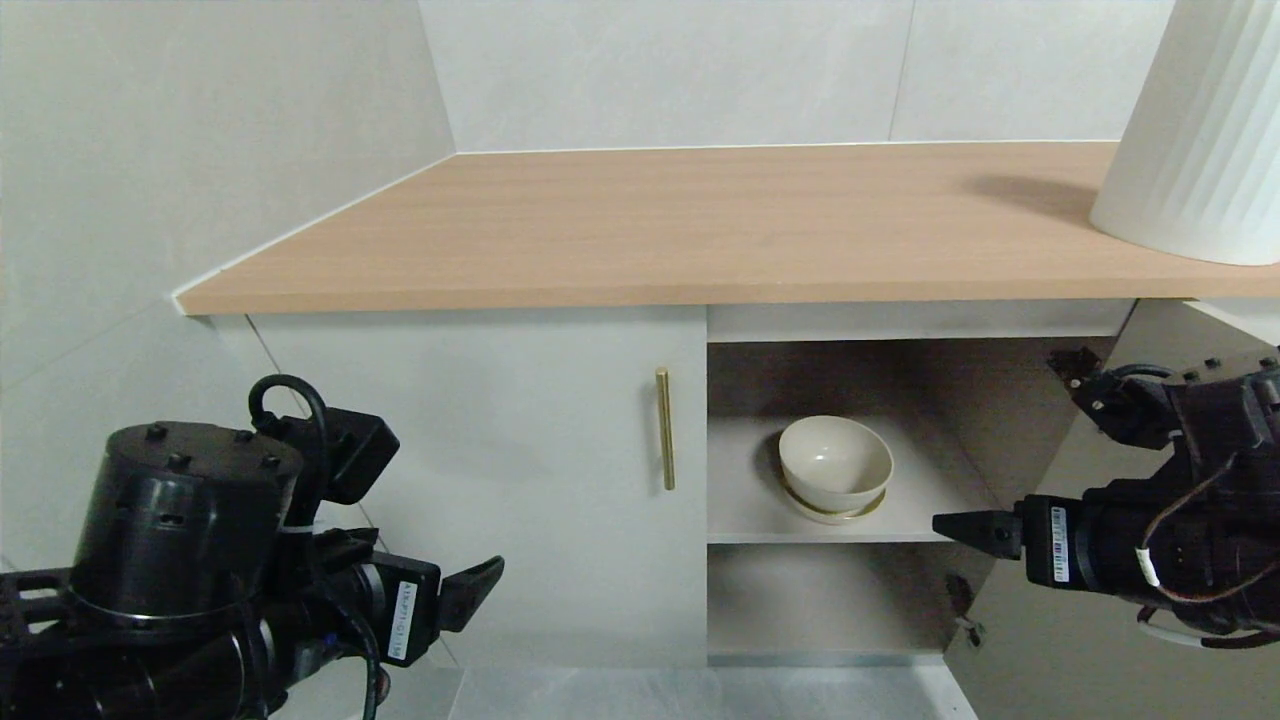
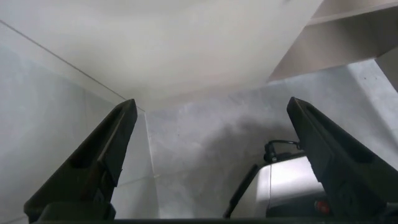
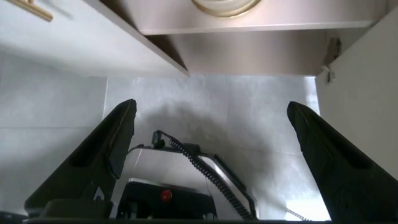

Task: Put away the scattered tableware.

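- Fingers [image 1: 470, 592] of the left gripper [image 1: 488, 575] are seen in the head view low on the left, in front of the closed cabinet door [image 1: 480, 450]. How far they are spread cannot be judged from this angle.
- A cream bowl [image 1: 835, 465] is seen there upright on a gold-rimmed plate [image 1: 838, 510], both on the upper shelf [image 1: 740, 500] of the open compartment, to the right of the brass handle [image 1: 664, 428].
- The right gripper [image 1: 960, 527] is held just outside that compartment, at shelf height. Its tip is pointed toward the bowl from the right, near it but apart from it. The left gripper is well apart from the bowl, with the closed door between them.
- A white ribbed vessel [image 1: 1200, 130] is stood on the wooden worktop [image 1: 650, 220] at the far right.
- In the left wrist view, the two dark fingers are shown spread wide with nothing between them, above the grey floor [image 2: 199, 149].
- In the right wrist view, the fingers [image 3: 106, 149] are likewise shown parted and empty. The plate's gold rim is seen on the shelf edge beyond the fingertips, untouched, with the open door [image 3: 367, 93] and its hinge [image 3: 333, 46] to one side.
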Available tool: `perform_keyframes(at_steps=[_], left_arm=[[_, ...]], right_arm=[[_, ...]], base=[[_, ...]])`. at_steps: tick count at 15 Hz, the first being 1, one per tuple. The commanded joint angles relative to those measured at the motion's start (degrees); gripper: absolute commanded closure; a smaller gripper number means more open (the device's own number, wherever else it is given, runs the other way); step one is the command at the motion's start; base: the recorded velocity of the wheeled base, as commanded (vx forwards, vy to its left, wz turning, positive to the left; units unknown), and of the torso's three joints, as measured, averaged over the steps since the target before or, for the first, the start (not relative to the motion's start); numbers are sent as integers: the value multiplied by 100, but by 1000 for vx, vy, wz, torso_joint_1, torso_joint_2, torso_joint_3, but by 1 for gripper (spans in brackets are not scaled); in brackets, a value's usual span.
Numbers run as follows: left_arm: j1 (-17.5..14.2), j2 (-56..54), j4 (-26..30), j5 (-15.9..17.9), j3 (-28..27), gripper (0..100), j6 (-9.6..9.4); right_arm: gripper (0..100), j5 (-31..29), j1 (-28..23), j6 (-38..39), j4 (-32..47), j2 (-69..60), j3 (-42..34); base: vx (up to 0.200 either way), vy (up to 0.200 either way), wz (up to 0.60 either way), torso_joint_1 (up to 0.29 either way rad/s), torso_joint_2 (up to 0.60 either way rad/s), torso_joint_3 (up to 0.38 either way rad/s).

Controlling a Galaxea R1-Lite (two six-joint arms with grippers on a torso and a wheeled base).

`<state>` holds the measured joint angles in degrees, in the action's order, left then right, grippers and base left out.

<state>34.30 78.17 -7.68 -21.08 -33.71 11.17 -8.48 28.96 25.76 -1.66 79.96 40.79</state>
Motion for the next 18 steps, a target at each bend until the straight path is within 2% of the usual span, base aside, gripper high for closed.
perform_keyframes(at_steps=[1, 11, 15, 18], left_arm=[[24, 14, -5, -10, 22, 0, 8], [24, 6, -14, -10, 22, 0, 0], [24, -29, -23, -19, 13, 0, 0], [24, -29, -14, -28, -4, 0, -27]], right_arm=[[0, -4, 21, -36, -1, -15, -10], [0, 49, 21, -194, -1, 11, -80], [0, 49, 21, -203, 8, -15, -115], [0, -39, 30, -757, 807, -420, -10]], base=[[-200, 0, 0, 7, 2, 12], [-200, 0, 0, 2, 1, 6], [0, 0, 0, 0, 0, 0], [0, 0, 0, 0, 0, 0]])
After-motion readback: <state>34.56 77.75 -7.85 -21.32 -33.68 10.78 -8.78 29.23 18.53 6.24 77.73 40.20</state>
